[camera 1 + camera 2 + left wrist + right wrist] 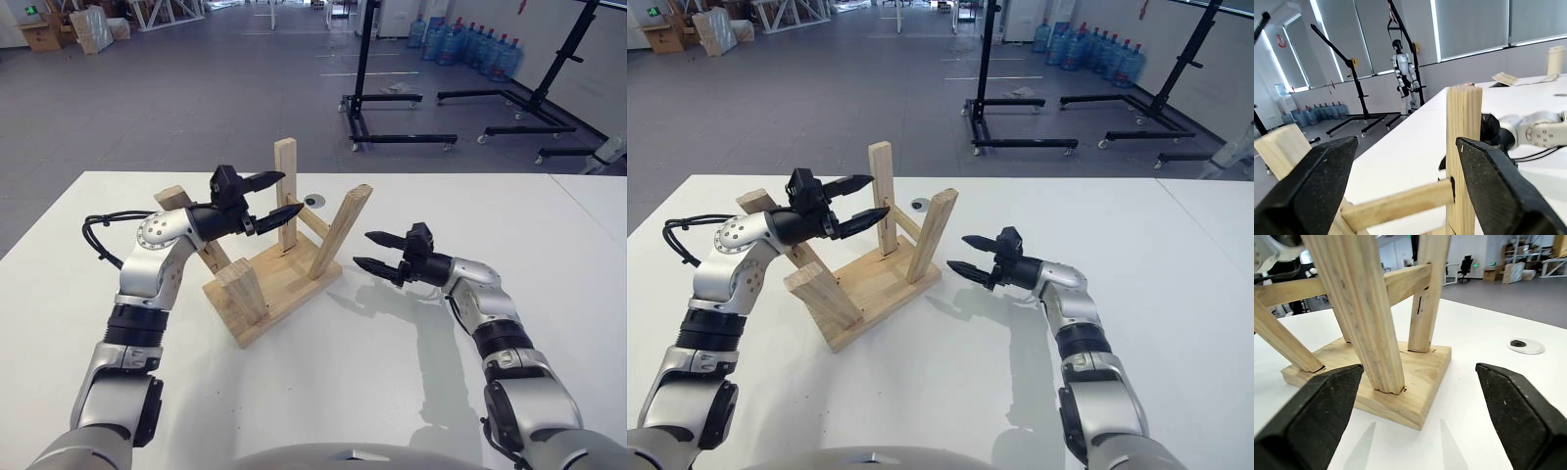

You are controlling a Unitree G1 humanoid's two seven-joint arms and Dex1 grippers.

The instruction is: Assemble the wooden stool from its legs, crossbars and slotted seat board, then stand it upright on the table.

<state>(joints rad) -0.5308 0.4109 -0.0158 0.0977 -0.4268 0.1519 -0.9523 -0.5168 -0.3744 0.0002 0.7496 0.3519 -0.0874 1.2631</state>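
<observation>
The pale wooden stool lies upside down on the flat white table. Its square seat board is flat on the table, and its four thick wooden legs stick up and lean out a little. A thin wooden crossbar joins the far leg to the next one. The left gripper with black pointed fingers hangs up high by the far leg. Its fingers are spread wide and hold nothing. The leg seems to stand outside them, but I cannot tell if a finger touches it. The right gripper is low over the table, just beside the right leg but not touching it. Its fingers are spread wide too and hold nothing. A small round grey cap sits in the table behind the stool.
</observation>
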